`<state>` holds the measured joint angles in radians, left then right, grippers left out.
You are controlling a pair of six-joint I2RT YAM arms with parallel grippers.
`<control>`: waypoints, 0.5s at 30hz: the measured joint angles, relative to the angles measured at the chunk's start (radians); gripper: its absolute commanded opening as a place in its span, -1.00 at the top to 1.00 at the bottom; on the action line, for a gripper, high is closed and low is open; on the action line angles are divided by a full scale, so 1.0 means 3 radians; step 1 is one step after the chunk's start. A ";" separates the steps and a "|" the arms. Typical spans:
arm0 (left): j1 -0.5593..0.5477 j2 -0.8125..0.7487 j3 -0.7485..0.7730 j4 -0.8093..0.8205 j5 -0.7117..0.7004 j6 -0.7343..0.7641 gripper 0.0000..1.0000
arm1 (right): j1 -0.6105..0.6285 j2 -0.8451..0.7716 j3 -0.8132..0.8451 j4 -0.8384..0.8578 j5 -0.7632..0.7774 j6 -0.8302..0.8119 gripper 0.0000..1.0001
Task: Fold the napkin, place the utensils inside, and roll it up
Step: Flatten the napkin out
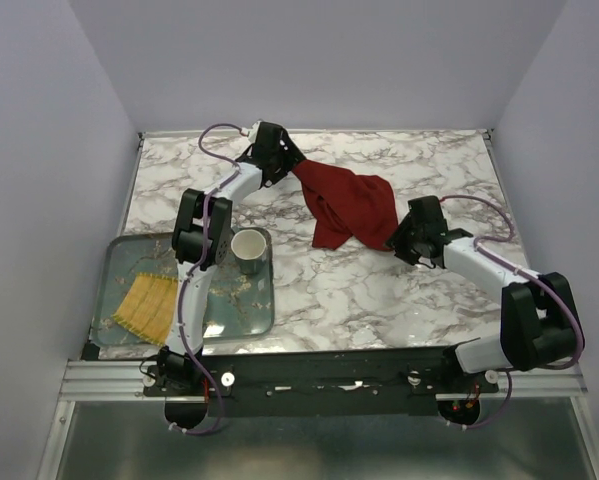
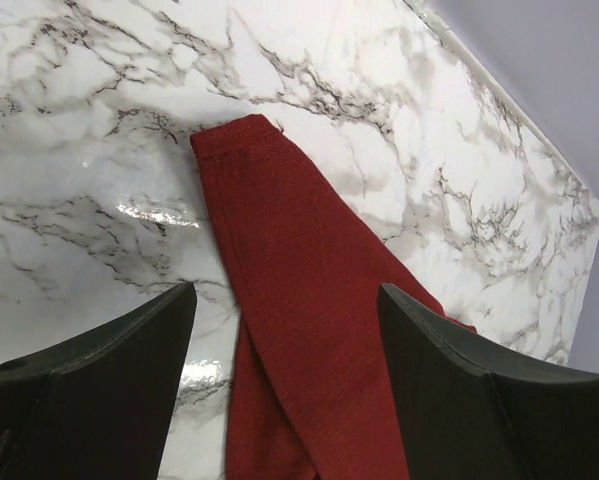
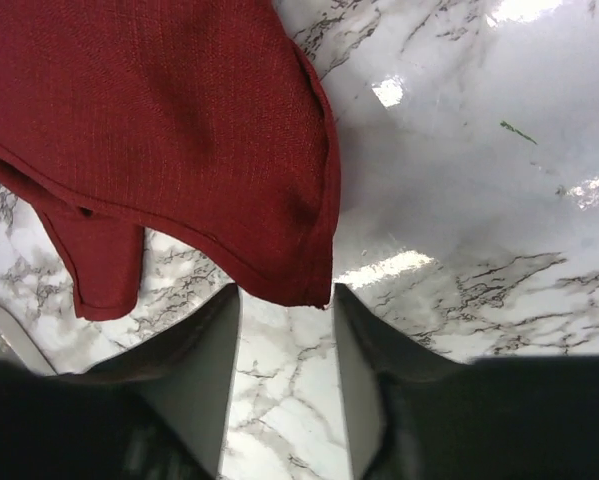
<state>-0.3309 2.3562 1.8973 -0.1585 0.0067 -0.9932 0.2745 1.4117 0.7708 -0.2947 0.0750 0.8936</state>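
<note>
Folding is not yet done: the left hand hangs open over the far corner of the napkin, which lies crumpled on the desk. The right hand stands half open at its near corner, gripping nothing. No utensils show; placing and rolling are left.

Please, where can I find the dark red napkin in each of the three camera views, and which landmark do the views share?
Top external: the napkin lies crumpled just above the picture's centre.
Left wrist: the napkin runs from upper centre down to the bottom edge.
Right wrist: the napkin fills the upper left.
Shared landmark: the veined marble table under it.
</note>
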 measured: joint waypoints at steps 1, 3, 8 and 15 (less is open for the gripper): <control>0.0001 0.0029 0.0036 -0.0001 0.0000 0.0000 -0.52 | 0.0000 0.0013 -0.0010 0.0036 -0.0006 0.0024 0.30; 0.0003 0.0081 0.0098 0.0000 -0.0004 0.0001 -0.47 | -0.0005 0.0008 -0.0033 0.0102 -0.0010 0.0055 0.31; 0.0003 0.0206 0.0183 -0.0003 -0.0051 -0.0001 -0.43 | -0.0006 -0.0051 -0.0117 0.0178 -0.0010 0.0081 0.39; 0.0004 0.0278 0.0184 0.0062 -0.0127 -0.0013 -0.22 | -0.0006 -0.0150 -0.0126 0.0216 -0.0022 0.0088 0.58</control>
<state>-0.3298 2.4397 1.9526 -0.1398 -0.0315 -0.9970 0.2726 1.3666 0.7330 -0.2298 0.0685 0.9199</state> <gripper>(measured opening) 0.682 0.229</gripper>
